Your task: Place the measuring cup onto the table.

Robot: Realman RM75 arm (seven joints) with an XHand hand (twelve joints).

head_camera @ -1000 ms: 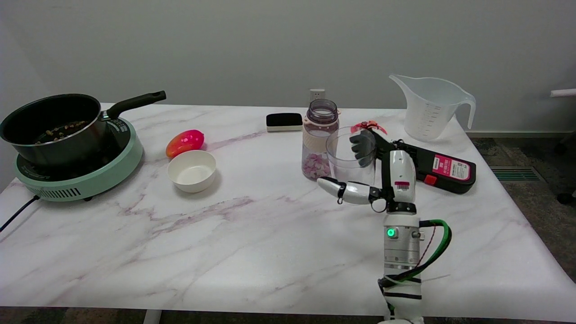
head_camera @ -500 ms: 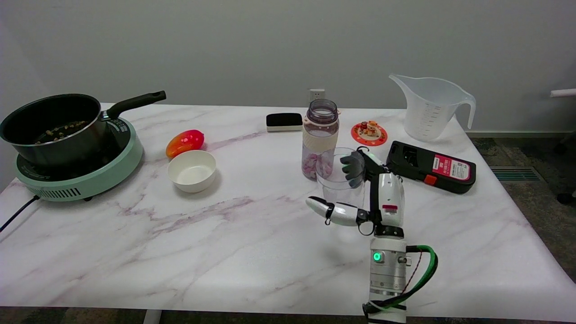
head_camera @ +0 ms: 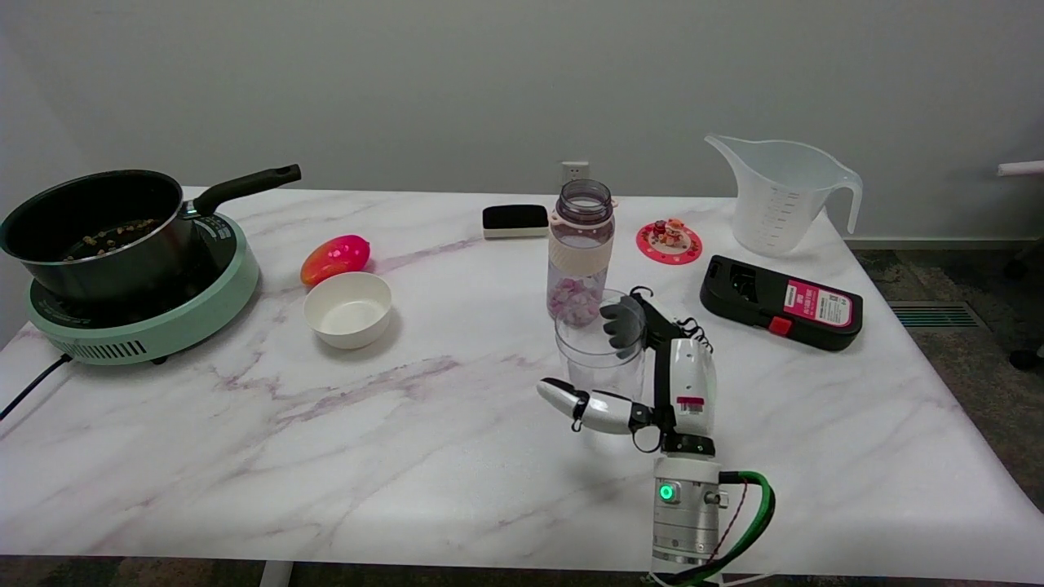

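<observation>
Measuring cup point(head_camera: 599, 352), a small clear plastic cylinder standing upright with its mouth up, was held by the robot's right hand point(head_camera: 652, 367), just in front of the clear bottle with the beige band point(head_camera: 580, 253), which served as the landmark. The hand's dark fingers point(head_camera: 623, 319) curled over the cup's far rim while a white thumb stuck out to the left below it, so the hand gripped the cup; whether the cup's base touched the white marbled tabletop point(head_camera: 408, 424) could not be told.

The bottle stood upright with pinkish pieces in its bottom. Behind the bottle, to its left, lay a flat black-and-white block point(head_camera: 515, 220). To the bottle's right sat a round red coaster with small figures point(head_camera: 669, 241), and further right and nearer the camera a black flat device with a pink-and-white label point(head_camera: 781, 302). Well to the bottle's right, near the tabletop's far corner, stood a large translucent measuring jug with a handle point(head_camera: 781, 194).

To the bottle's left lay a red-and-orange mango-shaped fruit point(head_camera: 335, 258), with a white empty bowl point(head_camera: 347, 309) just in front of the fruit. Far to the bottle's left a black saucepan with a long handle point(head_camera: 106, 224) rested on a mint-green round cooker point(head_camera: 163, 318); small brownish bits showed inside the pan.
</observation>
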